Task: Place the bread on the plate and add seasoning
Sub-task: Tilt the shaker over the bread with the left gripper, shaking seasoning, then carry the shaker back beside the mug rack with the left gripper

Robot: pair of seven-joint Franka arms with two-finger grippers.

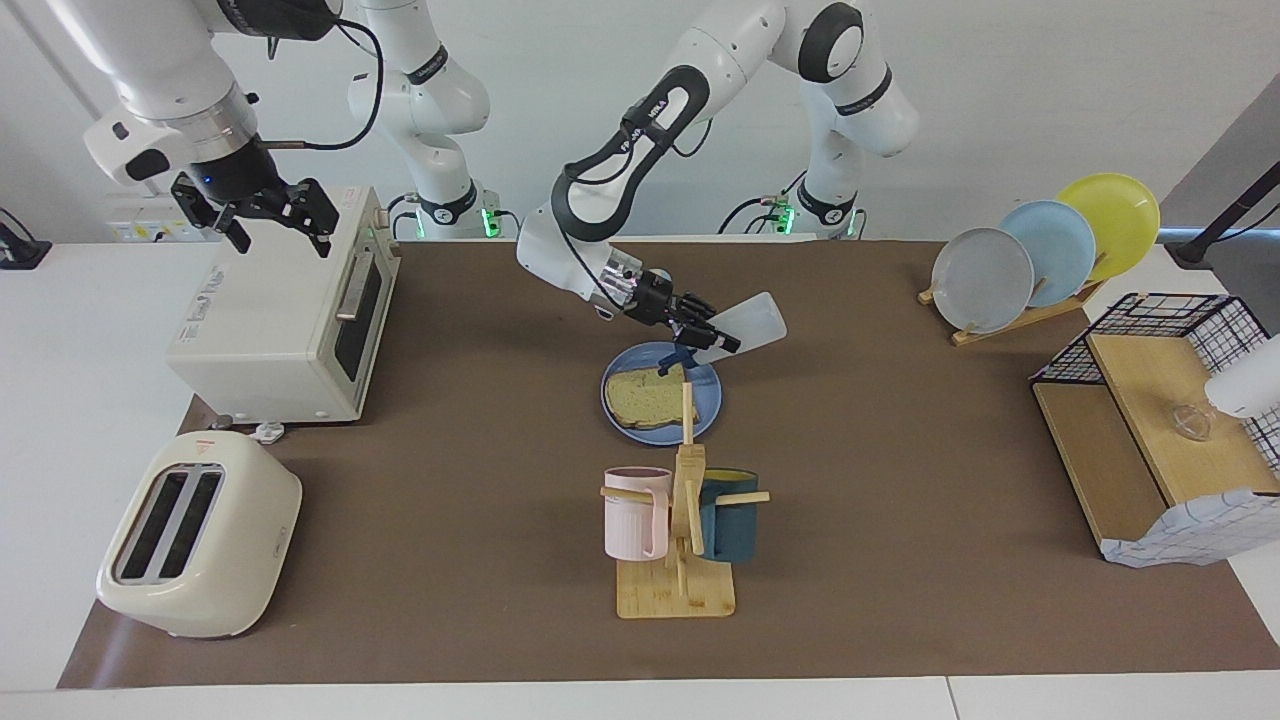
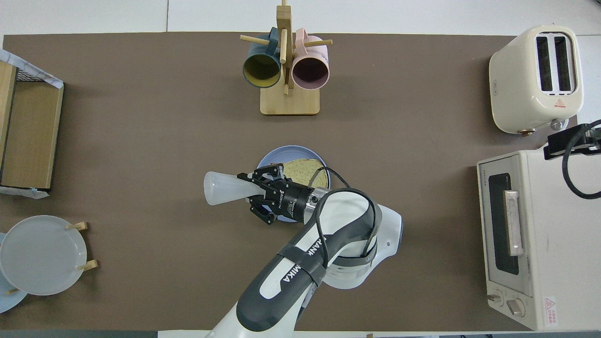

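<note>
left black two-finger gripper (image 2: 251,190) clamps tilted translucent whitish plastic bottle (image 2: 225,188), over round blue plate's (image 2: 277,157) edge; tan speckled bread slice (image 2: 305,170) beside it.

Facing cam: high, across the table, looks back at the arm bases, wide. Overhead cam: above the robots' end, steeply down, tighter. Both share the brown mat around the mug rack (image 1: 677,545) (image 2: 289,101), views half a turn apart
</note>
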